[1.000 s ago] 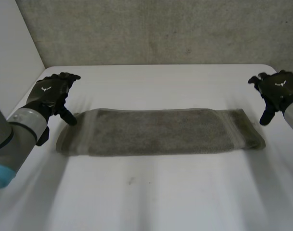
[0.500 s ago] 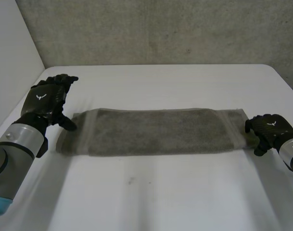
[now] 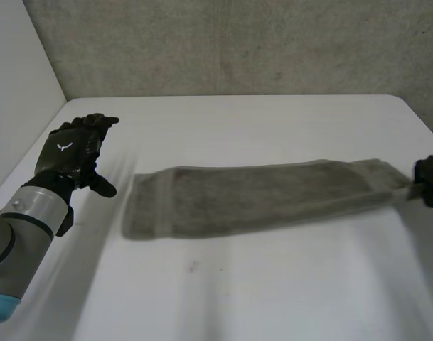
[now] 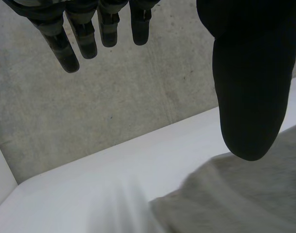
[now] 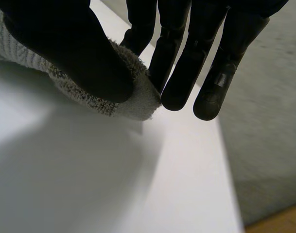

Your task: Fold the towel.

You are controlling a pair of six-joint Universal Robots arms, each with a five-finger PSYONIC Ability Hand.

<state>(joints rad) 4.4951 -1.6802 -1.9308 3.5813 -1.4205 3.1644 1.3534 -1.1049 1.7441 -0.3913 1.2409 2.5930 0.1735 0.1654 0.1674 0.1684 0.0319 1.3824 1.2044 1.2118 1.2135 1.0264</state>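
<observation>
A grey towel (image 3: pixel 252 195), folded into a long strip, lies across the white table (image 3: pixel 273 298). My right hand (image 3: pixel 431 181) is at the table's right edge and pinches the towel's right end (image 5: pixel 133 97) between thumb and fingers. My left hand (image 3: pixel 72 153) hovers to the left of the towel's left end with its fingers (image 4: pixel 77 41) straight and apart, holding nothing. Just right of the left thumb (image 4: pixel 250 92), the towel's left end (image 4: pixel 235 204) rests on the table.
A grey concrete wall (image 3: pixel 237 42) runs behind the table. A white panel (image 3: pixel 17 92) stands along the left side. The table's right edge (image 5: pixel 230 184) lies just past my right hand.
My right hand came down onto the towel's right end, closed on it and pulled it right. The whole strip slid rightward, away from my left hand, which stayed open.
</observation>
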